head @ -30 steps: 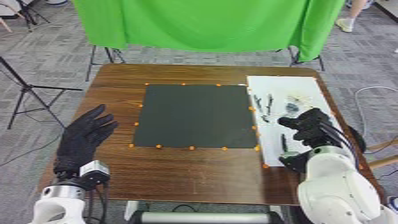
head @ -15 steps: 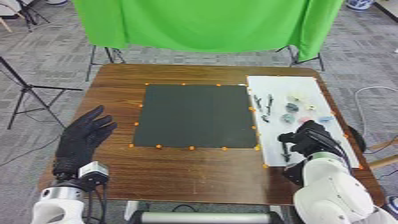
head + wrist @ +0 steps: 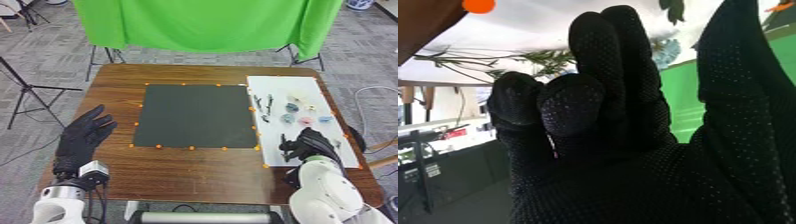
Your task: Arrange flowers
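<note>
Right hand (image 3: 306,146) is over the near part of the white board (image 3: 306,86), toward the desk's (image 3: 200,182) near right corner. Its fingers are loosely open: in the wrist view two stand nearly straight, two bend forward, thumb well apart from them. Nothing visible in its grip. Leafy sprig (image 3: 513,57) shows past the bent fingers, can't tell if they touch. Board runs along the desk's right edge. Flowers are on it: cream one (image 3: 298,95) nearest the far edge, then dark teal one (image 3: 292,107) beside white one (image 3: 310,107), then a row of teal one (image 3: 288,118), pink one (image 3: 306,121) and blue one (image 3: 325,119), blue closest to the right edge. Dark stems (image 3: 269,103) lie along the board's left side; another stem (image 3: 283,142) is just beside the right hand. Left hand (image 3: 82,135) is at the desk's left edge, toward the near corner, fingers spread loose, holding nothing visible. Dark mat (image 3: 195,115) lies flat between left hand and board, orange dots (image 3: 192,148) around it. Green cloth (image 3: 209,27) hangs beyond the far edge.
</note>
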